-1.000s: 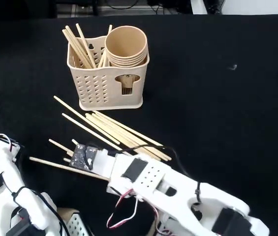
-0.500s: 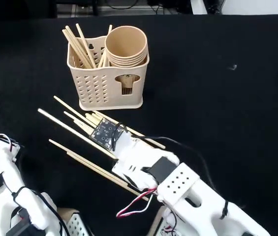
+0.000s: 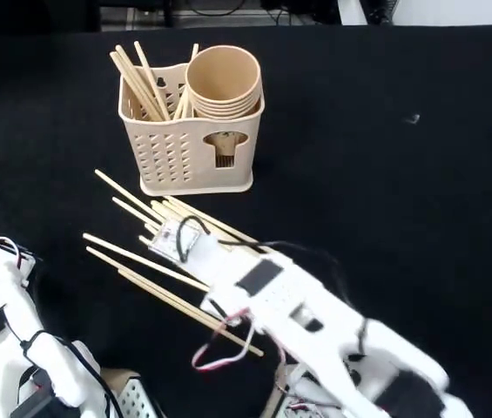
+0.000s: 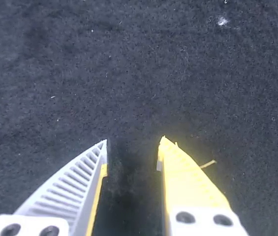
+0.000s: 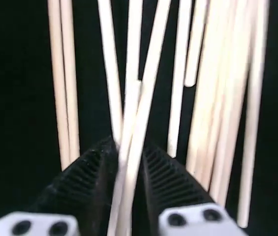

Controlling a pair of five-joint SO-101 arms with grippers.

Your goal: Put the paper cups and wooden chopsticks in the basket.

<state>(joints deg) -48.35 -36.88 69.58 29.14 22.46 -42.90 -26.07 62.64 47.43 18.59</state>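
Half a second on, the right arm's black-jawed right gripper point(image 3: 165, 237) sits at much the same spot in front of the basket, but its wrist has turned slightly. The long stick that pointed out to the basket's left front now lies lower and flatter.

Loose pale wooden chopsticks point(image 3: 165, 212) lie fanned on the cloth just in front of the beige perforated plastic basket point(image 3: 185, 152). Two long ones point(image 3: 141, 259) lie a little farther from it. In the right wrist view the right gripper point(image 5: 128, 147) has its jaws drawn narrow on what look like two of these chopsticks point(image 5: 134, 123), which run up between the ridged pads. The rest of the sticks lie spread to either side.

Inside the basket, a nested stack of tan paper cups point(image 3: 224, 83) stands upright in the right compartment. A bundle of the same wooden sticks point(image 3: 139, 80) leans in the left one.

The white left arm point(image 3: 2, 344) is well away from the basket, at the near left corner. Its left gripper point(image 4: 133, 142), one finger white and one yellow, points down at the black cloth-covered table point(image 3: 385, 192), with its jaws a narrow gap apart and holding nothing.
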